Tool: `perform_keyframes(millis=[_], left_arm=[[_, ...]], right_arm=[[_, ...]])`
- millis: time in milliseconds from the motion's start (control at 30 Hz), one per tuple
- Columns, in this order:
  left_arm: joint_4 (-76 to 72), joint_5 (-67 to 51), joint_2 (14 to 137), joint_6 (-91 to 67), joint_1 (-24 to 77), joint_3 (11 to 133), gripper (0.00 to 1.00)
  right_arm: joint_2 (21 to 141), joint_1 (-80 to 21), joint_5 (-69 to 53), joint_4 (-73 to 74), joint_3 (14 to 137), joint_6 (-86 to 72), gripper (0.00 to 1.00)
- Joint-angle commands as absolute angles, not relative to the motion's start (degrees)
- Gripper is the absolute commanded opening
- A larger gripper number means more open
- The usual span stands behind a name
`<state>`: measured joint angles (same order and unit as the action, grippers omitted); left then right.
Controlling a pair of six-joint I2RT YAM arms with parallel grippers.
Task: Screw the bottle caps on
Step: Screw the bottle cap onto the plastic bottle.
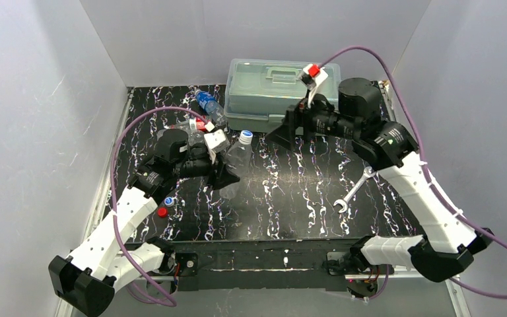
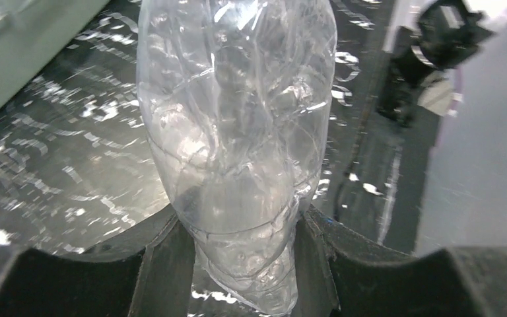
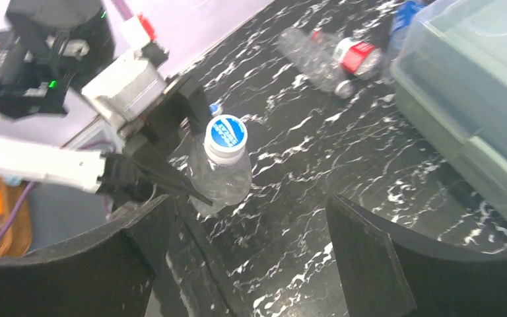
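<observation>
A plain clear bottle point(image 1: 237, 160) is held tilted above the black marbled table, with a blue-and-white cap point(image 1: 245, 135) sitting on its neck. My left gripper point(image 1: 230, 173) is shut on the bottle's lower body point(image 2: 237, 132), a finger pressed on each side. My right gripper point(image 1: 284, 133) is open just right of the cap, apart from it. In the right wrist view the cap point(image 3: 228, 131) lies beyond the open right gripper point(image 3: 251, 251), nothing between its fingers. A loose red cap point(image 1: 162, 212) and a blue-and-white cap point(image 1: 169, 200) lie beside the left arm.
A red-labelled bottle point(image 1: 195, 124) and a blue-labelled bottle point(image 1: 208, 104) lie at the back left. The large translucent lidded box point(image 1: 270, 92) stands at the back centre. A silver wrench point(image 1: 353, 191) lies under the right arm. Grey walls enclose the table.
</observation>
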<state>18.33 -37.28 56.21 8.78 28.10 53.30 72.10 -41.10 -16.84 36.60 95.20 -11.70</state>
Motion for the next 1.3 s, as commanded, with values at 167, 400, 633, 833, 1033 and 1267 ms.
perform_keyframes(millis=[167, 400, 633, 833, 1033, 1267], left_arm=[[14.06, -60.58, 55.39, 5.03, 27.51, 53.44, 0.0], [11.3, -64.85, 57.12, 1.42, 27.55, 53.2, 0.0], [10.17, -64.87, 56.91, 0.44, 27.51, 52.91, 0.0], [10.63, -64.4, 56.63, 0.4, 27.51, 52.74, 0.0], [10.79, -64.29, 56.95, 0.57, 27.51, 52.39, 0.0], [10.73, -63.2, 57.04, 0.7, 27.51, 52.12, 0.0]], right_arm=[[69.75, -33.17, -57.51, 1.53, 78.52, -23.93, 0.82], [71.56, -33.89, -56.49, -4.78, 77.28, -26.9, 0.84], [73.49, -36.68, -54.19, -4.88, 78.47, -26.01, 0.77], [74.4, -37.74, -53.7, -3.69, 79.14, -24.94, 0.74], [74.36, -37.95, -53.18, -5.01, 79.0, -26.12, 0.67], [74.22, -38.23, -52.82, -8.52, 78.09, -29.02, 0.62]])
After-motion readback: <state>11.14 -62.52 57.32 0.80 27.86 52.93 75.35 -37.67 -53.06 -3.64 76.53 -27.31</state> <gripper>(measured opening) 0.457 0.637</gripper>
